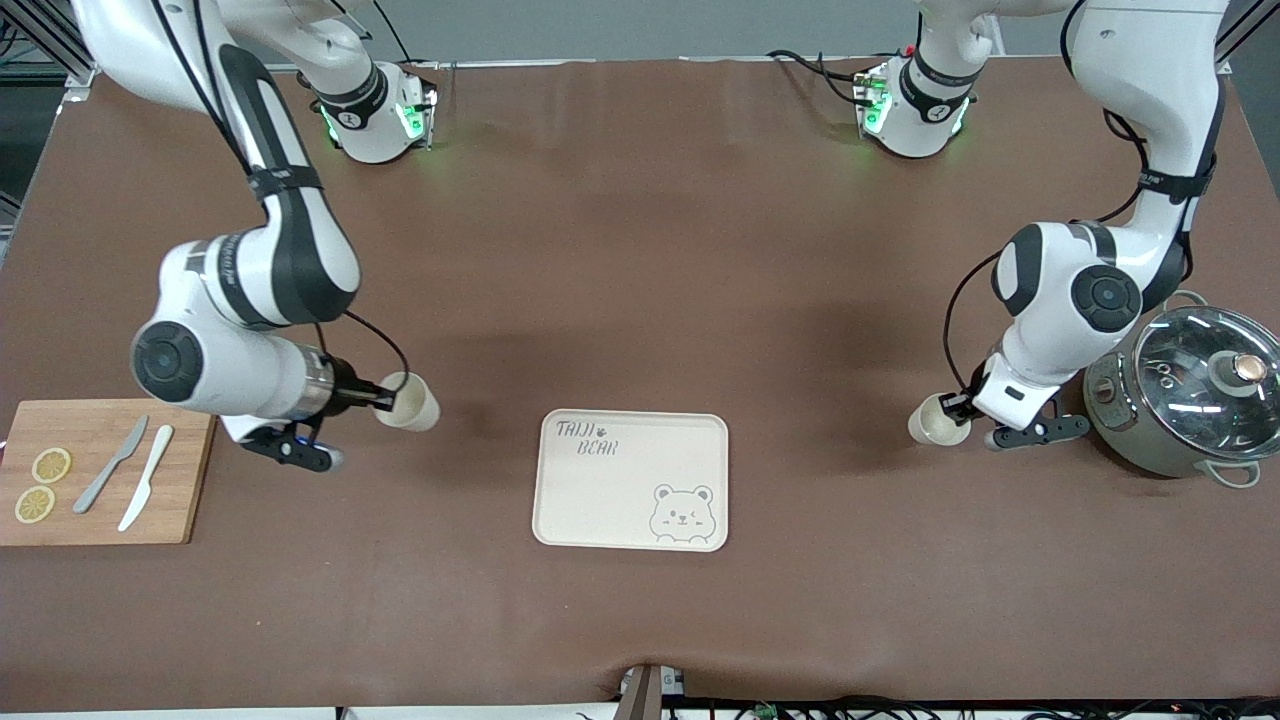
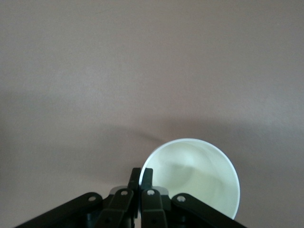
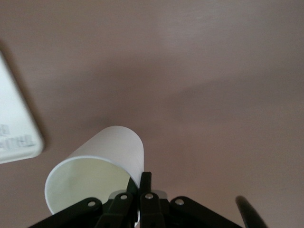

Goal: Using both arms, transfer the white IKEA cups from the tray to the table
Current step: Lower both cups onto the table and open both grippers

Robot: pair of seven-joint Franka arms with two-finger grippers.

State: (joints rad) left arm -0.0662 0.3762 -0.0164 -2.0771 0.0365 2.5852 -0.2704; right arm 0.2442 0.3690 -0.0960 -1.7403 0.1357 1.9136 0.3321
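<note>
White cups numbered two — one per arm. Right gripper (image 1: 385, 402) had its jaws pinched tight on the rim of one cup (image 1: 410, 402), tilted, over the desk (image 1: 640, 250) beside the single bear tray (image 1: 632, 480). Left gripper (image 1: 950, 405) gripped the second cup (image 1: 937, 422) the same way — near one pot (image 1: 1190, 400).

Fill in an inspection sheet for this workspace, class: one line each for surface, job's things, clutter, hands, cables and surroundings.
Surface: brown table.
Job's things: two white cups, one in the right hand, the other in the left hand; bear-printed tray bare.
Clutter: cutting board with two knives, lemon slices; lidded pot.
Hands: right hand and left hand each shut on a cup rim.
Cables: black, along both arms.
Surroundings: grey floor and metal framing beyond the table.
</note>
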